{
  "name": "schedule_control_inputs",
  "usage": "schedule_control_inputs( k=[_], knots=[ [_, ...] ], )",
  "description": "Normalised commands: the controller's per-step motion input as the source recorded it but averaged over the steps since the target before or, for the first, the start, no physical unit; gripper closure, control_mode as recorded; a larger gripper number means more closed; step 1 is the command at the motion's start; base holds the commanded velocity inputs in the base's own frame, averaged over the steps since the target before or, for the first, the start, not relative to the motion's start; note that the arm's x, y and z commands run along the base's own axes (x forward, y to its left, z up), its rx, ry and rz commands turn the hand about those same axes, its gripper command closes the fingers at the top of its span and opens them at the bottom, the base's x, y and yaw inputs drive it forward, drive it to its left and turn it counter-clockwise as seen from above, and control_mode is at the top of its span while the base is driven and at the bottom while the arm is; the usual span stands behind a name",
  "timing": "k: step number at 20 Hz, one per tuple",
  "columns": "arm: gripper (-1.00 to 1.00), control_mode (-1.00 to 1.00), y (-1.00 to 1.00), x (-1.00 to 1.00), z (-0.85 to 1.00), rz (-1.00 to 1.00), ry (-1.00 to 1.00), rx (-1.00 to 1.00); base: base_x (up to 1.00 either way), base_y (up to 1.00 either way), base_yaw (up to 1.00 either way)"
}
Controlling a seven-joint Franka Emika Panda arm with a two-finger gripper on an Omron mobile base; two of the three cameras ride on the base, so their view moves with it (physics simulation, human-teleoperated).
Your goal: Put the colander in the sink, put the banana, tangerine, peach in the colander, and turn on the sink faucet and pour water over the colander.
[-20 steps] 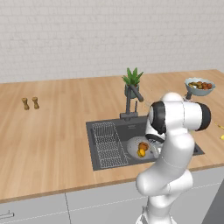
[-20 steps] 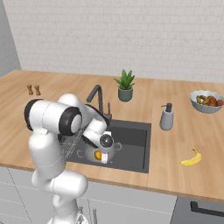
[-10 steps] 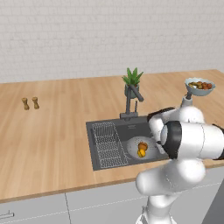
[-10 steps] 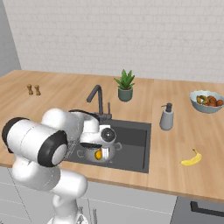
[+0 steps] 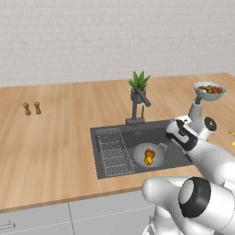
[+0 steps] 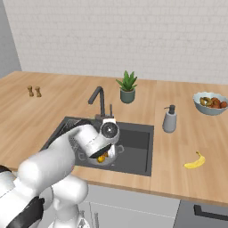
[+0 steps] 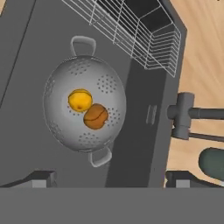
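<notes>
The colander (image 7: 84, 106) sits in the sink (image 7: 26, 57) holding tangerine (image 7: 80, 100) and peach (image 7: 96, 116) — gripper (image 7: 109, 179) spread, empty — banana (image 6: 196, 161) on the counter beside that sink, faucet (image 5: 137, 104) untouched.

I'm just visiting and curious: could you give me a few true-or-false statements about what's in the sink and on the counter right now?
1. The colander sits in the sink. True.
2. The banana is in the colander. False: it lies on the counter.
3. The tangerine and peach touch each other. True.
4. The end effector grips the peach. False: it is open, above the colander.
5. The wire rack holds fruit. False: it holds nothing.
</notes>
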Motion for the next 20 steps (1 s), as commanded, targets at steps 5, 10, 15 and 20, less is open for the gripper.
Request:
schedule_control_inputs(
  k=[5,10,15,20],
  knots=[
    [-1.00,-1.00,-0.93,-0.14,0.99,0.00,0.04,-0.04,0.00,0.00,0.00],
    [-1.00,-1.00,-1.00,-0.34,0.61,0.00,0.02,-0.02,0.00,0.00,0.00],
    [-1.00,-1.00,-1.00,-0.57,0.31,0.02,0.05,-0.12,0.00,0.00,0.00],
    [-1.00,-1.00,-0.88,-0.45,0.00,-0.01,0.26,-0.28,0.00,0.00,0.00]
  ],
)
